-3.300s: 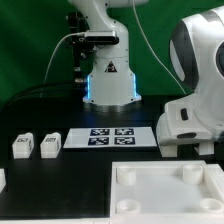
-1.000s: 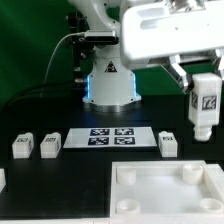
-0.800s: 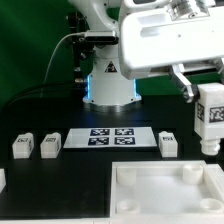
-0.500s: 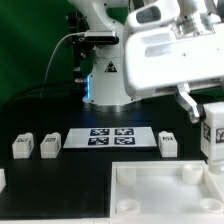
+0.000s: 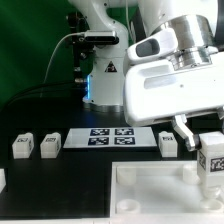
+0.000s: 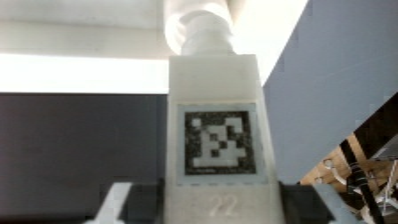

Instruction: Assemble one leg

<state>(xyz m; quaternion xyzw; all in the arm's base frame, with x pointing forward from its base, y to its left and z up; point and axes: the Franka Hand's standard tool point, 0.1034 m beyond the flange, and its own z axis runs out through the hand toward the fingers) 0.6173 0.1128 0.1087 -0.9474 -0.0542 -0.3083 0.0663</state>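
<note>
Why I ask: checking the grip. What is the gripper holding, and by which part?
The gripper holds a leg by its upper end, above its tag.

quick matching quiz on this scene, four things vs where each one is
Things:
1. held leg
2. marker board
3. square top
4. arm base

Places:
A. flat on the table, mid-scene
B. at the back, lit blue
C. in the end effector
D. at the front, toward the exterior view's right

Pairs: 1-C, 2-A, 3-D, 4-B
</note>
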